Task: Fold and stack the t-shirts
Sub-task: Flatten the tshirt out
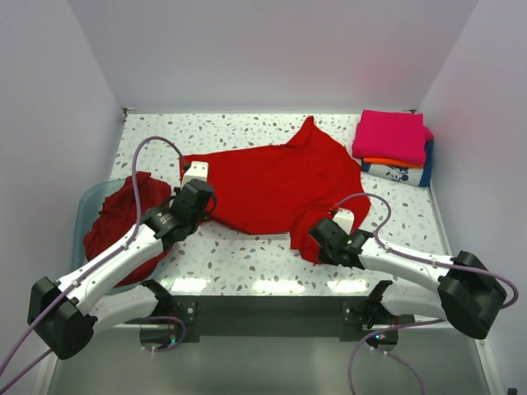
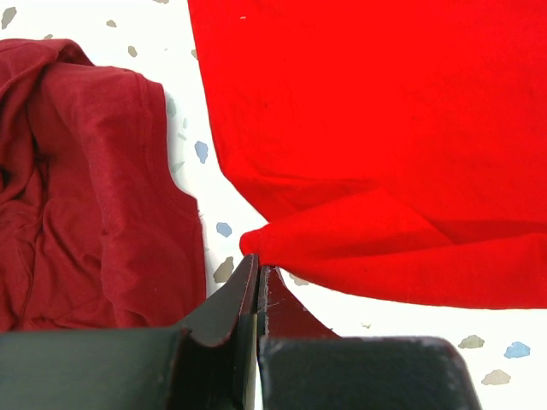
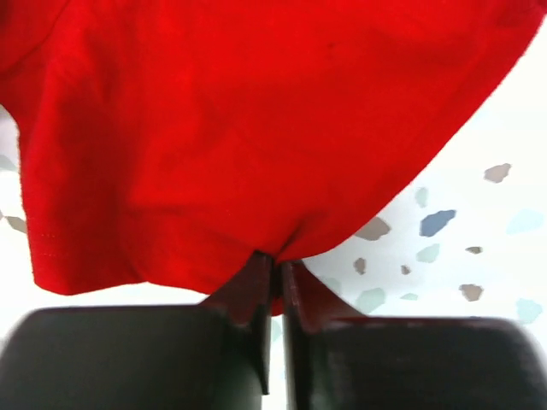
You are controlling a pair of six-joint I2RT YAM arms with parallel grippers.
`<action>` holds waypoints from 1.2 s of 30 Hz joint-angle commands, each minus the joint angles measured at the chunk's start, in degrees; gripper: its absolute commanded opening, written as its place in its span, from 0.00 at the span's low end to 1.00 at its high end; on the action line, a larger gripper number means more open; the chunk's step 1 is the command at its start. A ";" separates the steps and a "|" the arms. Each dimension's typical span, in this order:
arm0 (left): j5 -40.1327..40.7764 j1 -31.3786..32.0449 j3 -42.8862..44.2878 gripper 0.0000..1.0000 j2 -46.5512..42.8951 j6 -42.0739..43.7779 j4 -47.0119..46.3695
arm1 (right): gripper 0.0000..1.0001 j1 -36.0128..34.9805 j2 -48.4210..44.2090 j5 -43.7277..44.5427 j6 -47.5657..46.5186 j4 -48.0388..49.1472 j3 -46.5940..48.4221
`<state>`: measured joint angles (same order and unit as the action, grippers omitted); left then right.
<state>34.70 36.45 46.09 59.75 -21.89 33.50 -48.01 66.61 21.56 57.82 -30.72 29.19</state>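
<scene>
A bright red t-shirt (image 1: 272,185) lies spread over the middle of the table. My left gripper (image 1: 202,197) is at its left edge. In the left wrist view the jaws (image 2: 258,263) are shut, with a pointed corner of the red t-shirt (image 2: 376,154) drawn into their tips. My right gripper (image 1: 324,239) is at the shirt's near right corner. Its jaws (image 3: 279,259) are shut on a puckered bit of the red hem (image 3: 256,128). Folded t-shirts are stacked at the back right: magenta (image 1: 391,136) on top, then a thin orange layer (image 1: 385,162), then white with blue print (image 1: 402,174).
A translucent teal tub (image 1: 86,202) sits at the left edge and holds a crumpled dark red shirt (image 1: 119,222), which also fills the left of the left wrist view (image 2: 94,188). White walls close in the speckled table (image 1: 247,255) on three sides.
</scene>
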 commanded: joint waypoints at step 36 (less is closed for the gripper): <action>0.55 6.79 3.22 0.00 -9.91 -14.93 11.32 | 0.00 -0.68 -24.94 10.96 1.24 -45.21 22.58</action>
<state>34.72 41.41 46.28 50.35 -32.32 41.78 -48.38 44.07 29.39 57.49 -70.57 49.84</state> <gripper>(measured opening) 0.021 0.026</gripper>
